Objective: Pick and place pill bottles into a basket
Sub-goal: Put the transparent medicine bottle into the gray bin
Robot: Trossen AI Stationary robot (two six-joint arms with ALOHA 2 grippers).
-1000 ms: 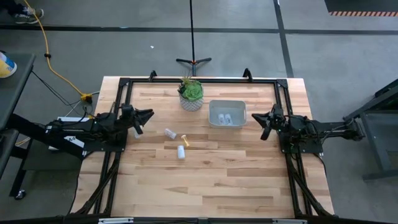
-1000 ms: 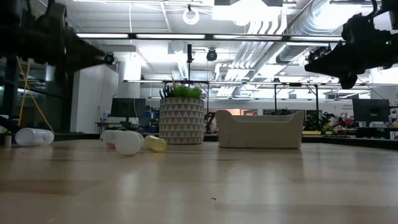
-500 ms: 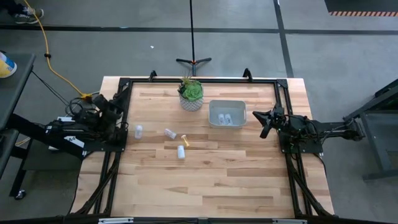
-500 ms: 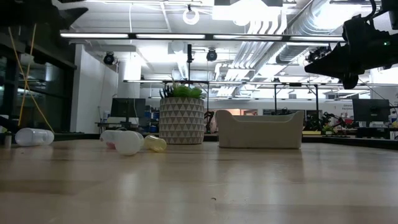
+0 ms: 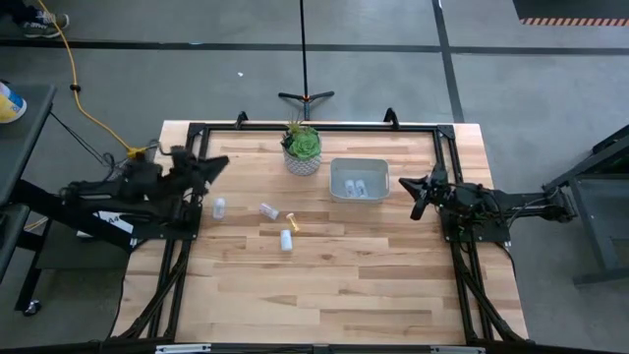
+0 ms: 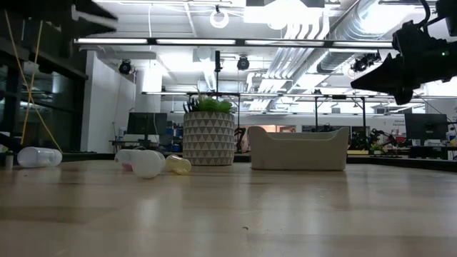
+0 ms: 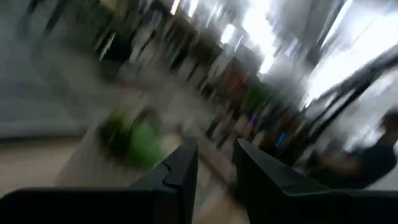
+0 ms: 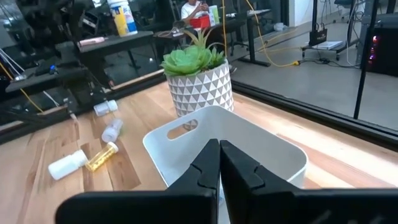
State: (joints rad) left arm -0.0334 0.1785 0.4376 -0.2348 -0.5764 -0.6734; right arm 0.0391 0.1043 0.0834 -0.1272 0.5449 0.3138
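Since half a second ago the left claw, slightly parted and empty, is swinging upward; next it needs the nearest pill bottle. Right claw is waiting closed beside the basket.

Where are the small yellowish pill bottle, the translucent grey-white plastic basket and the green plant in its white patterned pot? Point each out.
yellowish pill bottle (image 8: 101, 156), right wrist view, on its body.
grey-white plastic basket (image 5: 359, 164), high view, on its far rim.
potted green plant (image 6: 208, 138), low view, on the pot's front.
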